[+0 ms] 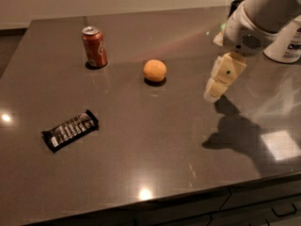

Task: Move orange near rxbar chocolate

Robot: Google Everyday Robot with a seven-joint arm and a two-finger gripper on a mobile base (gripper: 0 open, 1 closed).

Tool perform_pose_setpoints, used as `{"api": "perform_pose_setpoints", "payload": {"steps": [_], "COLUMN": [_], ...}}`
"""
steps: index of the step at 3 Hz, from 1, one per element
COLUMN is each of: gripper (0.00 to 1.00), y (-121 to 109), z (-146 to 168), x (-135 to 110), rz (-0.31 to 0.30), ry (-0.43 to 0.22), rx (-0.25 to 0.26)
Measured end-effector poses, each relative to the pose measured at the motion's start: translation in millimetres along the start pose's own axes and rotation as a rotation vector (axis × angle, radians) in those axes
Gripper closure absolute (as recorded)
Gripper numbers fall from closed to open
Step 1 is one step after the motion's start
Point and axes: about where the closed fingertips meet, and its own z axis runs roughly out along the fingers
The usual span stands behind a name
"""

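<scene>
Dark grey, glossy countertop point(150, 149), with a pale wall behind it and drawer fronts point(263, 206) under its near edge. Positions are given from the orange point(154, 70), which rests on the countertop and touches nothing.

Gripper point(212, 93): cream-coloured and angled down and to the left. It hangs above the surface to the right of the orange, at about the same depth and clearly apart from it. Whether it is parted or clenched cannot be told from this angle.

Arm point(258, 18): white. It rises from the gripper toward the upper right, away from the orange, and casts a dark shadow point(235, 135) on the countertop to the orange's lower right.

Rxbar chocolate point(70, 130): lies flat, well apart from the orange, to its lower left. The wrapper is skewed so that the end nearer the orange sits farther back.

Red soda can point(94, 46): upright, to the upper left of the orange, near it but not touching.

White container point(287, 44): far to the right of the orange, partly hidden behind the arm.
</scene>
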Motion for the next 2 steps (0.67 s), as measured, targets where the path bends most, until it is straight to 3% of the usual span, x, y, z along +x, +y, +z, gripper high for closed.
{"api": "perform_pose_setpoints", "payload": {"steps": [2], "gripper": [0.0], "y": [-23], "z": [59], "x": [-56], "rz": [-0.009], "ry": [-0.091], "rx": [0.005]}}
